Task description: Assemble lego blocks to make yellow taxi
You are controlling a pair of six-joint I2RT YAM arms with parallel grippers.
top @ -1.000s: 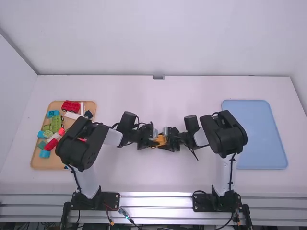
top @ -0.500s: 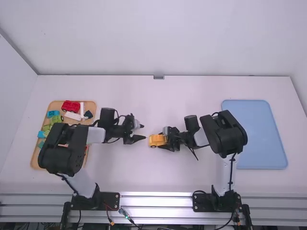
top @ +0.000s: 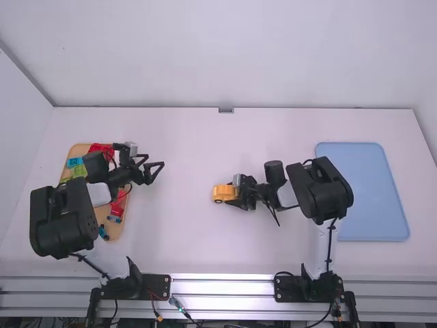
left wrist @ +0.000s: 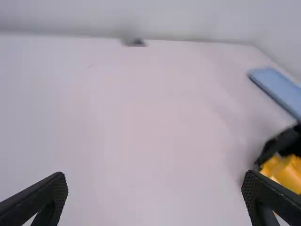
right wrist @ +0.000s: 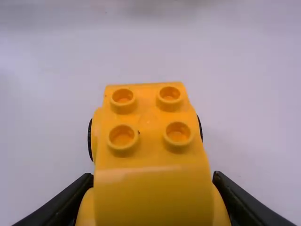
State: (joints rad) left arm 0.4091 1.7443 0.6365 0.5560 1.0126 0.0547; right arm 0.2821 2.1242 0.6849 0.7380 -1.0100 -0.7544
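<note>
1. One yellow car (top: 223,193), well left of the blue tray (top: 375,191); right pincer (right wrist: 153,176) closed on its sides.
2. Left pincer (left wrist: 154,175) wide open, empty, farther left of that tray.
3. Placing likely due: carry car to blue tray, release it there.

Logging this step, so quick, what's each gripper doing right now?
Left gripper: open, nothing between its fingers, near the wooden tray.
Right gripper: closed on the yellow car.
</note>
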